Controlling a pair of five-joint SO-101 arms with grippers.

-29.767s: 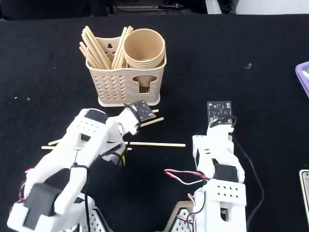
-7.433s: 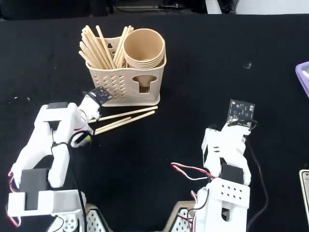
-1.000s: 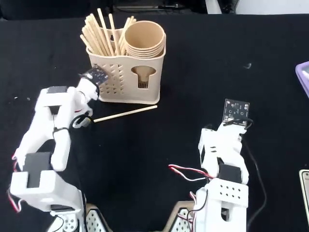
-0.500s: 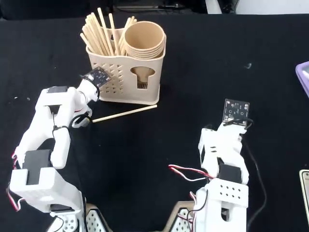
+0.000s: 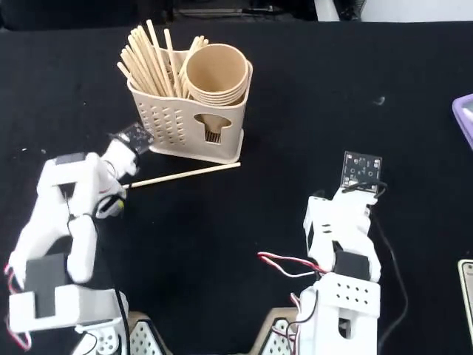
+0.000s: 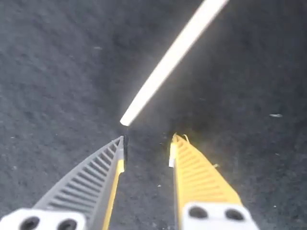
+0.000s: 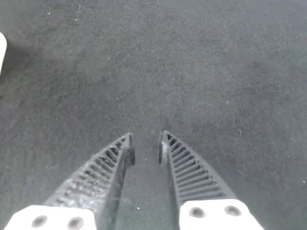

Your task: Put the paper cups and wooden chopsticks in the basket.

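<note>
The beige perforated basket (image 5: 174, 126) stands at the back left, holding a stack of paper cups (image 5: 216, 74) and a bundle of wooden chopsticks (image 5: 151, 59). One loose chopstick (image 5: 185, 174) lies on the black table in front of the basket. My left arm (image 5: 74, 185) sits at that stick's left end. In the left wrist view my left gripper (image 6: 147, 141) is open, low over the cloth, with the chopstick's tip (image 6: 144, 98) just beyond its fingertips, untouched. My right gripper (image 7: 146, 139) is slightly open over bare cloth, holding nothing; the right arm (image 5: 344, 222) is at the front right.
A purple tray edge (image 5: 464, 111) shows at the far right, and a pale object (image 5: 467, 285) lies at the right edge lower down. The black table (image 5: 310, 111) is bare between the basket and the right arm.
The left arm has drawn back to the left and toward the front. The basket has shifted and turned slightly left. The loose chopstick has stayed in place. The right arm has kept still.
</note>
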